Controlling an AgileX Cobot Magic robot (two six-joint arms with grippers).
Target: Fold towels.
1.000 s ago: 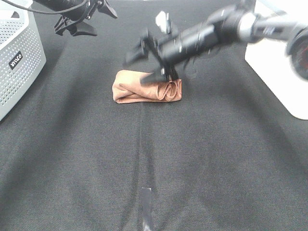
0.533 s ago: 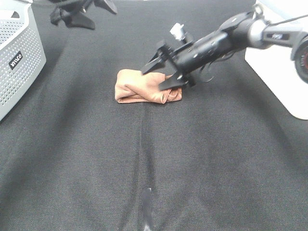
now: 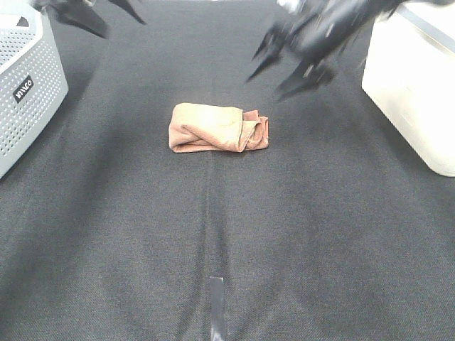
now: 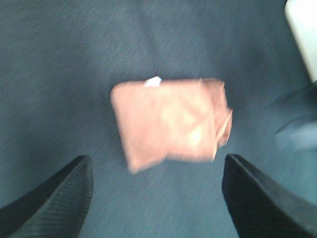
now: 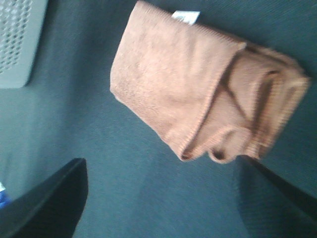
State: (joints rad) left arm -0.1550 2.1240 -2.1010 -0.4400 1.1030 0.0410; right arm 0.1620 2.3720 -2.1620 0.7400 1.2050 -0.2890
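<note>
The reddish-brown towel (image 3: 217,128) lies folded into a small bundle on the black cloth, its right end bunched. It also shows in the left wrist view (image 4: 171,121) and the right wrist view (image 5: 203,87), with a small white tag (image 5: 185,16) at one edge. My right gripper (image 3: 284,71) is open and empty, raised above and to the right of the towel, blurred. My left gripper (image 3: 92,14) is open and empty at the far left, well away from the towel.
A grey perforated basket (image 3: 25,85) stands at the left edge. A white box (image 3: 416,85) stands at the right edge. A strip of tape (image 3: 216,298) marks the black table cloth (image 3: 213,227) near the front.
My right gripper has let go of the towel's right end and lifted up and to the right. My left gripper has drawn further to the far left. The towel stays folded in place.
</note>
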